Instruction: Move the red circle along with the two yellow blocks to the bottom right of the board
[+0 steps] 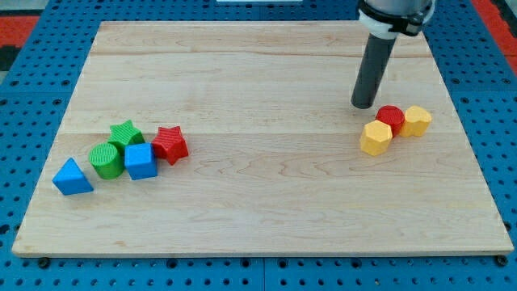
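Since no claw is fitted, there is no open or closed state to tell.
Cluster: yellow hexagon [376, 137], red circle [390, 118], yellow block [417, 120], touching, right of centre.
My tip [364, 105]: just beyond the circle, upper-left.
Surface [266, 202]: goal corner below-right.

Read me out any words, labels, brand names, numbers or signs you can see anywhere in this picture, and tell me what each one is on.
None: no readable text, number or sign shows anywhere.
The wooden board is bare wood grain.
The red circle, the two yellow blocks and the other blocks carry only ridges, no marks.
The rod ending in my tip is plain dark, unlabelled.
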Motion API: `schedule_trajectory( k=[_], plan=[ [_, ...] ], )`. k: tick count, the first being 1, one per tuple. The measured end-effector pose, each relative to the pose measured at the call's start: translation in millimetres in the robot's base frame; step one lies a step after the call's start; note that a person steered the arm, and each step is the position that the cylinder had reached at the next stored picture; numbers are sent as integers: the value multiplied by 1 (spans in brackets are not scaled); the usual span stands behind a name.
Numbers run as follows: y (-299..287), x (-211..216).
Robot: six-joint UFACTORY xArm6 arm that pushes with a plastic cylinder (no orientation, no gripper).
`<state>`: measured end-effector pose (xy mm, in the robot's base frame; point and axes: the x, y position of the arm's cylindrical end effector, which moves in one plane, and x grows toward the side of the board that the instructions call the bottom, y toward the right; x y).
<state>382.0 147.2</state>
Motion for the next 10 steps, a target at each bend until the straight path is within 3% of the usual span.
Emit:
schedule_trajectory(
  k=[2,4,6,8,9,10],
  plan=[
    [-3,-54],
    [28,-67],
    [105,-13],
    [101,64],
    [43,66],
    [36,61]
  ],
)
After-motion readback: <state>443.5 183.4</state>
